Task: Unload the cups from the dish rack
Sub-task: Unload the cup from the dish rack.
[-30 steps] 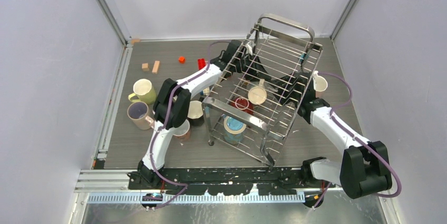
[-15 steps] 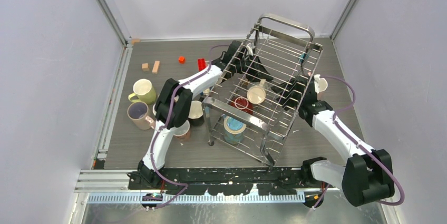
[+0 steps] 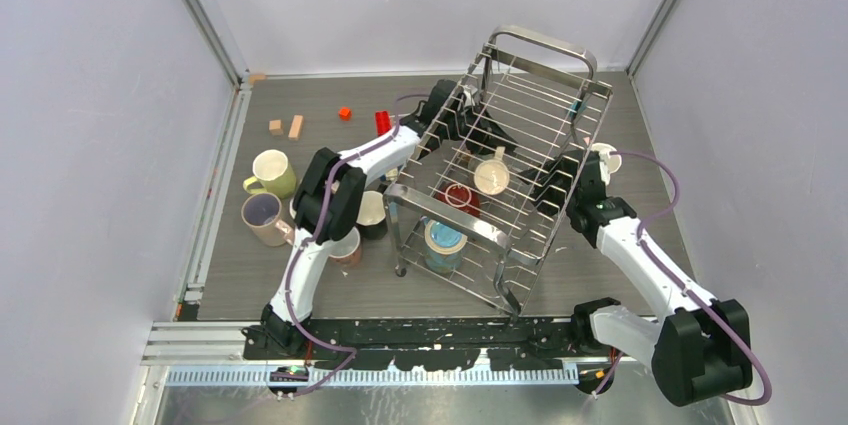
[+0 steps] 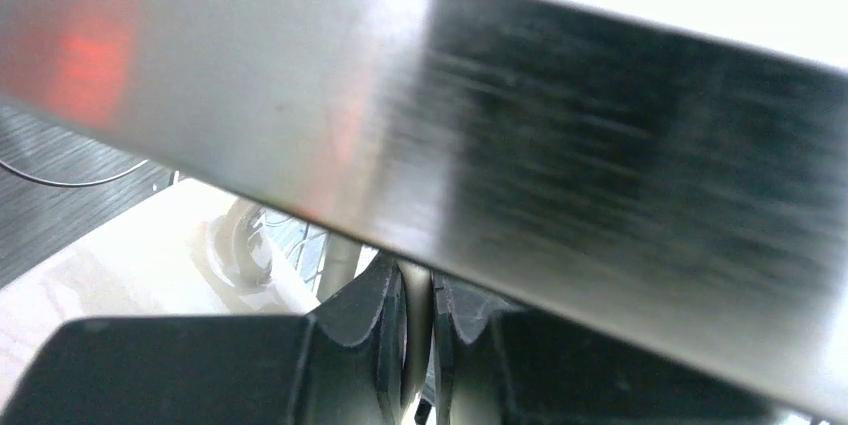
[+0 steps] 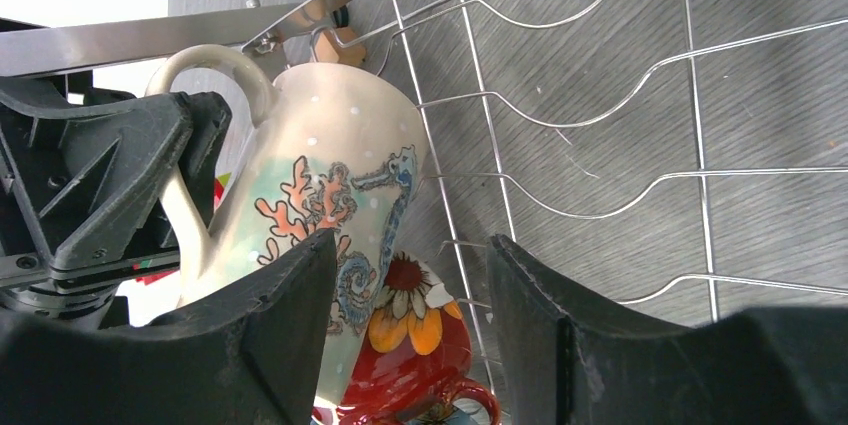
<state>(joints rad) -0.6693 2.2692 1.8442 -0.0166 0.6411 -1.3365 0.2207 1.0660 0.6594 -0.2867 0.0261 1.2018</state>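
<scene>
The steel-wire dish rack (image 3: 520, 135) stands tilted in the middle of the table. Inside it lie a cream seahorse mug (image 3: 490, 177), a dark red flowered mug (image 3: 460, 198) and a blue-and-tan banded mug (image 3: 443, 242). My left gripper (image 3: 457, 110) is shut on the cream mug's handle. My right gripper (image 3: 562, 177) is open at the rack's right side. In the right wrist view it (image 5: 410, 240) faces the cream mug (image 5: 330, 175) and the red mug (image 5: 420, 355), touching neither.
A yellow mug (image 3: 272, 173), a pink mug (image 3: 263, 217), a dark mug (image 3: 371, 213) and one more mug (image 3: 347, 247) stand left of the rack. A white mug (image 3: 604, 155) stands right of it. Small toy blocks (image 3: 344, 113) lie at the far left.
My right arm has swung its elbow outward and drawn the open gripper slightly back toward the rack's right side. The cream mug has shifted slightly. The left gripper has closed on the cream mug's handle.
</scene>
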